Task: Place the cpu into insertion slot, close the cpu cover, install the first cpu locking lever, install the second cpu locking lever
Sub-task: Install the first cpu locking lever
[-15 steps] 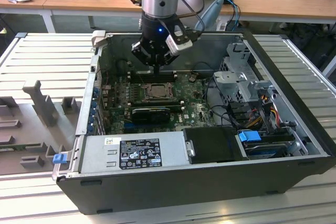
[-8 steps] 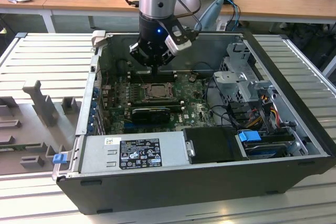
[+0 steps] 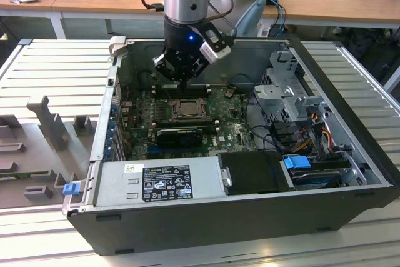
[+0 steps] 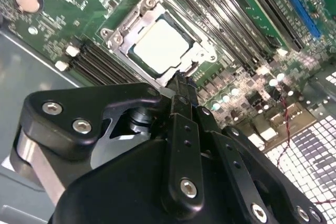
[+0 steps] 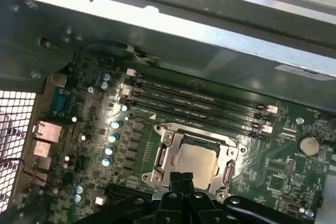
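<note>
The small flat silver-beige chip (image 4: 160, 45) lies in the square dark socket (image 4: 148, 2), with the thin silvery frame plate (image 4: 137, 24) flat around it. The black fingers (image 4: 181, 93) hang just above, pinched together and holding nothing. The chip looks light, stiff and easily hurt, so hold only its sides.

We see soft, even room light; glare bleaches the cpu (image 4: 160, 43) in the second wrist view; the motherboard (image 3: 234, 130) sits in shade.
</note>
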{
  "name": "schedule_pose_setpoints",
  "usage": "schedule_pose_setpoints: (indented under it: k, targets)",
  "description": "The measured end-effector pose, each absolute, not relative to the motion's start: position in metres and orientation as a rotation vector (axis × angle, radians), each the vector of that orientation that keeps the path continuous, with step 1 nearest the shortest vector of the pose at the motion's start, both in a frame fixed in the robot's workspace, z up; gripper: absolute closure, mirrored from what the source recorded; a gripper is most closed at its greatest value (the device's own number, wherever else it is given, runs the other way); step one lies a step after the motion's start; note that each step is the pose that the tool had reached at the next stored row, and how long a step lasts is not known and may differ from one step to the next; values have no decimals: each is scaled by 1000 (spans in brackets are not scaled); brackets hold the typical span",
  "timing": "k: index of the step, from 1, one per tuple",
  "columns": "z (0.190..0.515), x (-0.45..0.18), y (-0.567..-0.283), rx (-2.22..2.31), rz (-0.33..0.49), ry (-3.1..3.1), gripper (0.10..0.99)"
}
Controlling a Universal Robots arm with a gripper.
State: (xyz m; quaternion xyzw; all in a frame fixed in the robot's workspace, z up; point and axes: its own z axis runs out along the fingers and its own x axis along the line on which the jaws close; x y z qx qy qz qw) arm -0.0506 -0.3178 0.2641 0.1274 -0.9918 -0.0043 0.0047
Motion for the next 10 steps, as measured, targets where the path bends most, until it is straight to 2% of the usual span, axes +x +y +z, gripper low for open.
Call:
schedule_pose_setpoints:
  k: [10]
  targets:
    - [262,-80,-318,317,-21,-3118,980]
